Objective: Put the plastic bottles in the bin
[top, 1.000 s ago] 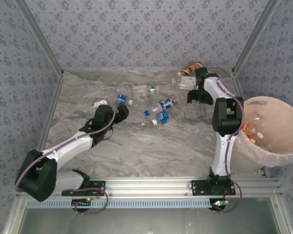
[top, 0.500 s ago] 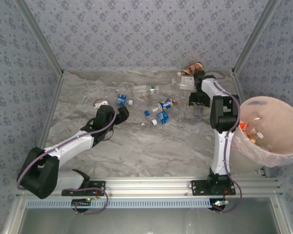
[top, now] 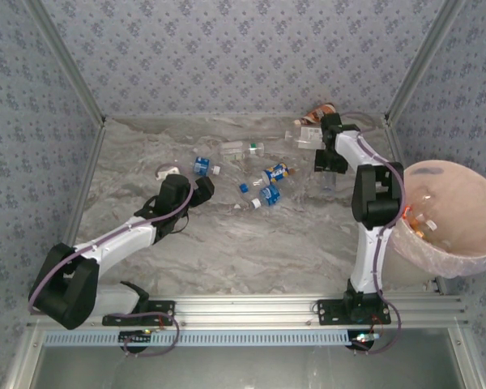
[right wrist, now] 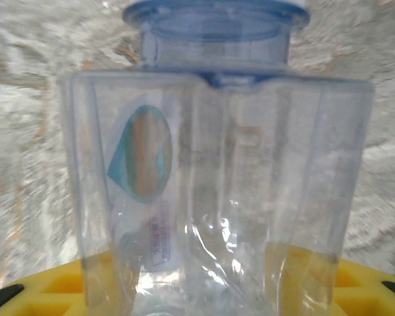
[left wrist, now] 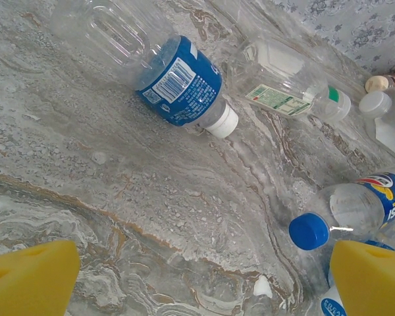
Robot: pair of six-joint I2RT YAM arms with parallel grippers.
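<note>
Several plastic bottles lie scattered mid-table. A blue-labelled one with a white cap [left wrist: 181, 82] lies ahead of my left gripper [left wrist: 204, 276], which is open over bare marble. A clear one with a green-and-white label [left wrist: 286, 85] lies beyond it, and a blue-capped Pepsi bottle [left wrist: 355, 210] rests by my right fingertip. From above, the left gripper [top: 201, 188] hovers just below the blue-labelled bottle [top: 201, 167]. My right gripper [right wrist: 210, 273] is closing on a clear square bottle [right wrist: 214, 171] with a blue cap, its yellow pads [right wrist: 368, 280] on both sides. The bin [top: 462, 258] sits at the right edge with bottles inside.
More bottles lie at the back right near the corner [top: 316, 113] and around the table centre [top: 267, 194]. Metal frame posts [top: 413, 73] and patterned walls close in the table. The near half of the marble top [top: 251, 243] is bare.
The right gripper's jaws are closing around the clear square bottle at the back right. The left arm has shifted only slightly and its gripper stayed open.
</note>
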